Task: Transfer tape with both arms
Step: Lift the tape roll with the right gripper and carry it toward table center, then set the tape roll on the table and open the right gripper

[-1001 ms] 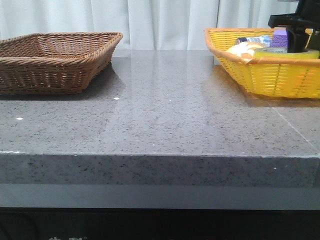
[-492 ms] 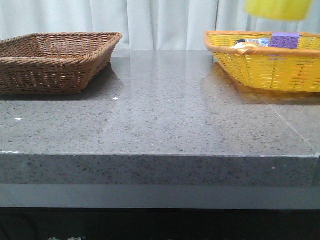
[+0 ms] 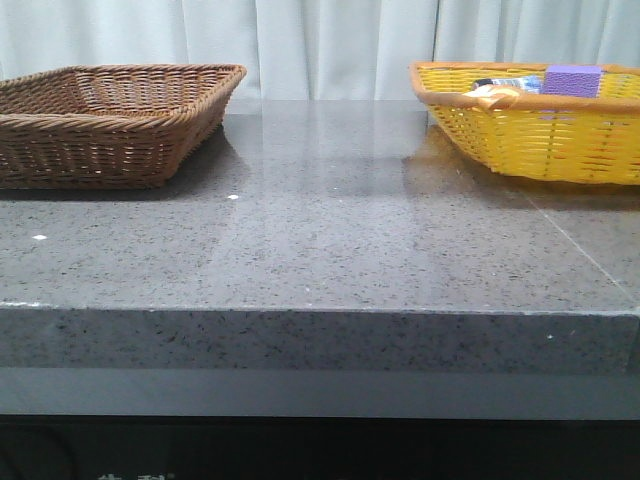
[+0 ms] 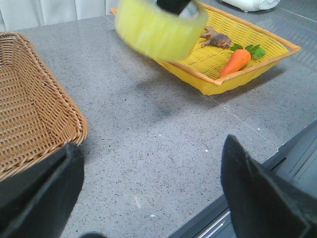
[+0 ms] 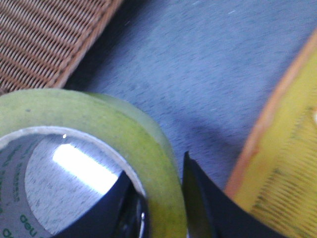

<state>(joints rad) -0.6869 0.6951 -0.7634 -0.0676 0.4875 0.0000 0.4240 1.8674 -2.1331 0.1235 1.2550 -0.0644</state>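
Note:
The tape [image 5: 133, 134], a wide roll of translucent yellow with a white core and green lettering, is held in the air by my right gripper [image 5: 157, 166]. One black finger is inside the core and the other [image 5: 198, 198] is outside, shut on the roll's wall. In the left wrist view the tape [image 4: 158, 27] hangs above the table between the two baskets, with a dark tip of the right gripper [image 4: 173, 5] in its core. My left gripper [image 4: 152, 144] is open and empty, well above the table. Neither gripper nor the tape shows in the front view.
A brown wicker basket [image 3: 110, 120] stands at the left of the grey stone table [image 3: 320, 230]. A yellow basket [image 3: 530, 140] at the right holds a purple block [image 3: 572, 78], a toy carrot [image 4: 237, 59] and other small items.
The right gripper lifted the tape out of the yellow basket and up past the top of the front view. The basket shifted slightly.

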